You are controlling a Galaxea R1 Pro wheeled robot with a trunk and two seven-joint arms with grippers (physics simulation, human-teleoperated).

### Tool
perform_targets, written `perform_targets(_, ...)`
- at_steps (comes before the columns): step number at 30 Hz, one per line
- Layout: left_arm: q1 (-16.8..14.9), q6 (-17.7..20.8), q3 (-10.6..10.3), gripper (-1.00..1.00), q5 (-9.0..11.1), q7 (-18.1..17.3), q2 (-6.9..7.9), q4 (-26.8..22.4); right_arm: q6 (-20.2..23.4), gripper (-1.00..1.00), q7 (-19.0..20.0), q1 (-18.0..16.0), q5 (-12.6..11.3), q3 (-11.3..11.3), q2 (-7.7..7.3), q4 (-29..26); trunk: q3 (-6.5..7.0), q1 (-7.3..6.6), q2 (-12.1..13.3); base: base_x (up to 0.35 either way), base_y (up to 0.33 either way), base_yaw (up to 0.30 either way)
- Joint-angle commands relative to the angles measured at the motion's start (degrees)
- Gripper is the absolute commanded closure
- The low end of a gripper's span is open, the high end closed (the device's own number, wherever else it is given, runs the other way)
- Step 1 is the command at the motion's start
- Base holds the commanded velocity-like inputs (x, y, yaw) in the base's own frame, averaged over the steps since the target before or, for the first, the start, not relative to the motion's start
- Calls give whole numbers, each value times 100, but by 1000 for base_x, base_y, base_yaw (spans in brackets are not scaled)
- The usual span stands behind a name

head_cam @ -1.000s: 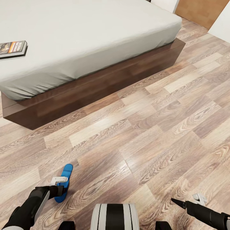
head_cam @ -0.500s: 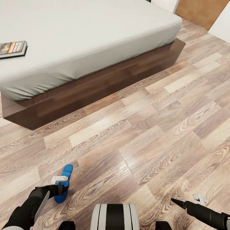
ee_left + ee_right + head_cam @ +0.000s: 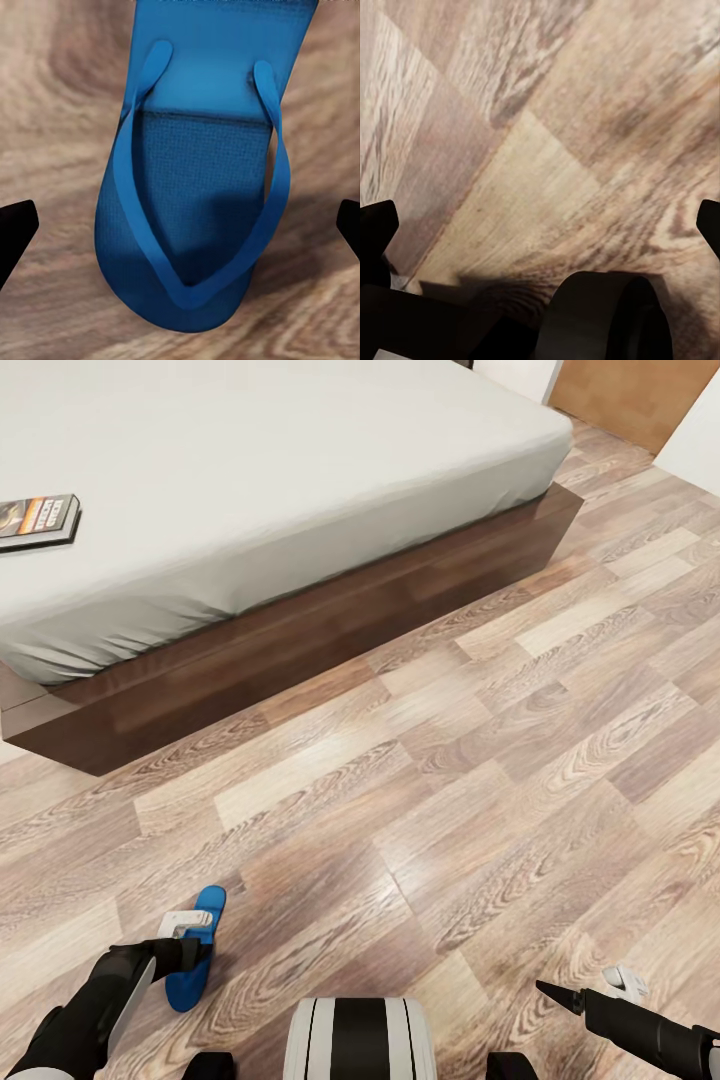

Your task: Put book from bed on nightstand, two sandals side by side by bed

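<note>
- Sliding a little down and to the left, the whole head picture has been shifted since a second ago. It is judged that the camera was moved, not the things.
- The bed [image 3: 300,620] and the book [image 3: 38,520] are now seen a bit lower than before. The boards of the floor [image 3: 450,760] were shifted the same way.
- One blue sandal [image 3: 195,952] was shifted along with the floor, while the left arm was kept at the same spot in the picture. So the sandal is judged to be lying on the floor and not carried.
- The left gripper [image 3: 180,225] is spread wide. Its two black tips are seen on either side of the sandal [image 3: 191,210], apart from it, so nothing is pinched.
- The right gripper [image 3: 540,217] is spread wide too, and nothing is held in it. Bare floor is seen under it.
- The book is laid flat on the grey mattress, near the left edge of the head view, well apart from both grippers. It has not been moved to a nightstand yet.
- The sandal is well apart from the bed, close to the robot. It has not been put next to the bed yet.
- Little of the task looks done so far. The left gripper is placed well over the sandal, so next it would likely have to be closed on it, and the sandal then carried over to the bed.
</note>
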Motion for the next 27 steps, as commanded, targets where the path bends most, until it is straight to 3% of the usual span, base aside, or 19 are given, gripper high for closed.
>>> perform_targets(1, -2, 31, 14, -100, -2, -29, -2, -7, 35, -100, 8, -2, -20, -6, 0, 0, -3, -1, -1, 2, 0, 0)
perform_targets(13, -2, 35, 14, -100, 4, -29, -2, 1, 35, -100, 8, -2, -22, -6, 0, 0, -3, -1, -1, 0, 0, 0)
perform_targets(22, 0, 32, 7, -100, 0, -29, -2, -3, 35, -100, 8, -2, -20, -6, 0, 0, -203, 22, -13, 0, 0, 0)
perform_targets(27, 0, 32, 5, -100, 0, -29, -2, -7, 35, -100, 8, -2, -21, -6, 0, 0, -203, 22, -13, 0, 0, 0)
